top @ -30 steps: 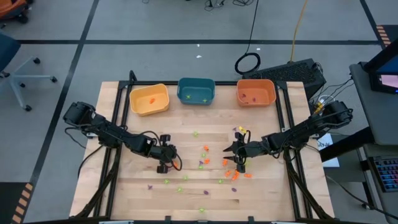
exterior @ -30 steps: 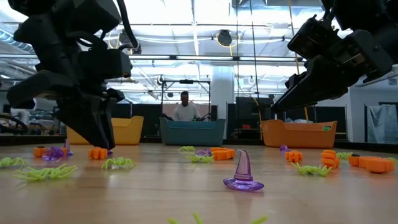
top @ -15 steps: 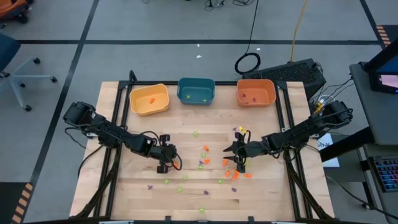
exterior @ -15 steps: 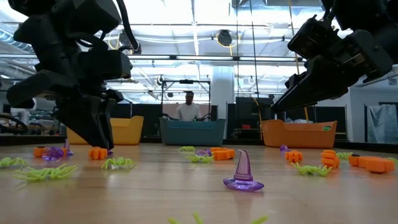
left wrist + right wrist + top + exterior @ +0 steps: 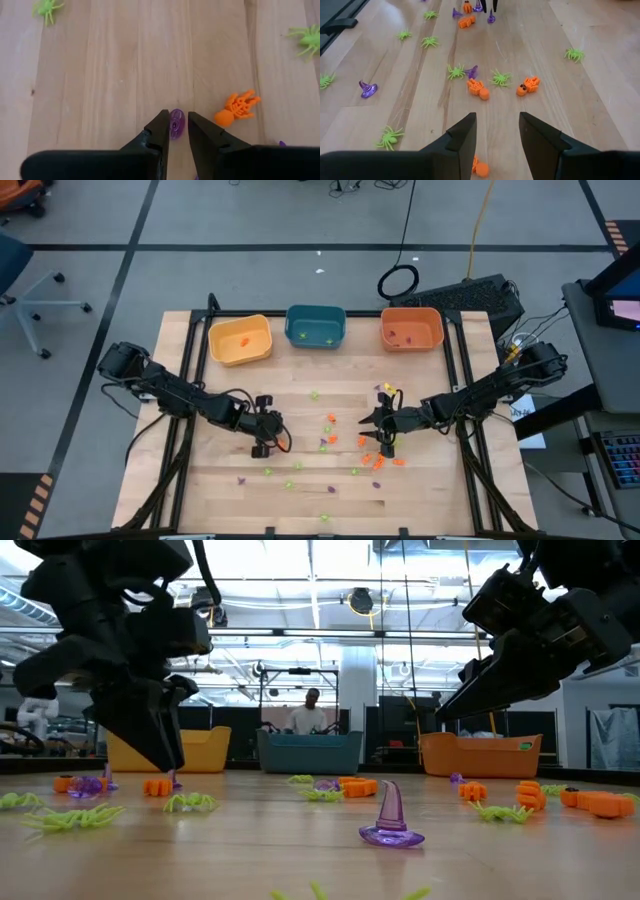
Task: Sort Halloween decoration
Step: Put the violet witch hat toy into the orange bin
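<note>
Looking down from above, your left gripper (image 5: 283, 442) sits low at mid-table, your right gripper (image 5: 366, 422) opposite, trinkets (image 5: 330, 423) scattered between them; yellow bin (image 5: 240, 340), teal bin (image 5: 316, 326) and orange bin (image 5: 411, 328) line the far edge. At table level, a purple witch hat (image 5: 390, 817) stands in front. Your left wrist shows narrow fingers slightly open over a purple piece (image 5: 176, 123), not yet held. Your right wrist shows fingers wide, empty, above an orange piece (image 5: 480, 167).
</note>
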Controlling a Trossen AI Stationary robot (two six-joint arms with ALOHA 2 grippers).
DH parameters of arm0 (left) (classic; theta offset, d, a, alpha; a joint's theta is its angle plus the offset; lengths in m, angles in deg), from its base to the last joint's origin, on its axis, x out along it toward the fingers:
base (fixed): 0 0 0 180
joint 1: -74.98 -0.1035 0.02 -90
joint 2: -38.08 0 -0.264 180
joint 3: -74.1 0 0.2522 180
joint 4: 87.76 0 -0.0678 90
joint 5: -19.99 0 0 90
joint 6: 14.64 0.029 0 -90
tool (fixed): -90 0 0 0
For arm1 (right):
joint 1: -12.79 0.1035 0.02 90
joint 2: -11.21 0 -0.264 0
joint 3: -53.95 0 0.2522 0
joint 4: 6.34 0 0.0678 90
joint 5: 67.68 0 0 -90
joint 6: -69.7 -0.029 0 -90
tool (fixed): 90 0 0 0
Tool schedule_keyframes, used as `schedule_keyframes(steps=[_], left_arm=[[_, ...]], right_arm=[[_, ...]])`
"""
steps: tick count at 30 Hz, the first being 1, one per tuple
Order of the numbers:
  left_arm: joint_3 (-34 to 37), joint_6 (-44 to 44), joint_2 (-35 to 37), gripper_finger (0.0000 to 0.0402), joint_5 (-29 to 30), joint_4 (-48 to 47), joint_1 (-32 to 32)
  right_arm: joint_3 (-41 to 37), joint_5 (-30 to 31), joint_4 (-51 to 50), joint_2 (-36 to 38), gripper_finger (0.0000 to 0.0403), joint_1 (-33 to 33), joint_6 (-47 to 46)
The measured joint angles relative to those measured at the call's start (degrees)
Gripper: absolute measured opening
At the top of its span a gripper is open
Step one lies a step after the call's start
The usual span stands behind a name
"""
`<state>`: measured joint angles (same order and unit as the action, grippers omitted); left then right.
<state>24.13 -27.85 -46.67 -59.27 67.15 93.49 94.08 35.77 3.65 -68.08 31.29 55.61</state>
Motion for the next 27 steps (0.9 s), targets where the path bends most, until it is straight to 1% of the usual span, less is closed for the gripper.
schedule_keyframes(steps=[3, 9, 21, 24, 27], left_arm=[[0.0, -0.1, 0.0, 0.0066, 0.0, -2.2, -0.1], [0.0, 0.0, 0.0, 0.0066, 0.3, -0.6, -0.1], [0.0, 0.0, 0.0, 0.0064, 0.2, -0.2, -0.1], [0.0, 0.0, 0.0, 0.0052, 0.2, -0.1, -0.1], [0.0, 0.5, 0.0, 0.003, -0.9, -0.1, -0.1]], right_arm=[[0.0, 0.0, 0.0, 0.0, 0.0134, 0.0, 0.0], [0.0, 0.0, 0.0, 0.0, 0.0134, 0.0, 0.0], [0.0, 0.0, 0.0, 0.0, 0.0134, 0.0, 0.2], [0.0, 0.0, 0.0, 0.0, 0.0134, 0.0, 0.2], [0.0, 0.0, 0.0, 0.0, 0.0134, 0.0, 0.2]])
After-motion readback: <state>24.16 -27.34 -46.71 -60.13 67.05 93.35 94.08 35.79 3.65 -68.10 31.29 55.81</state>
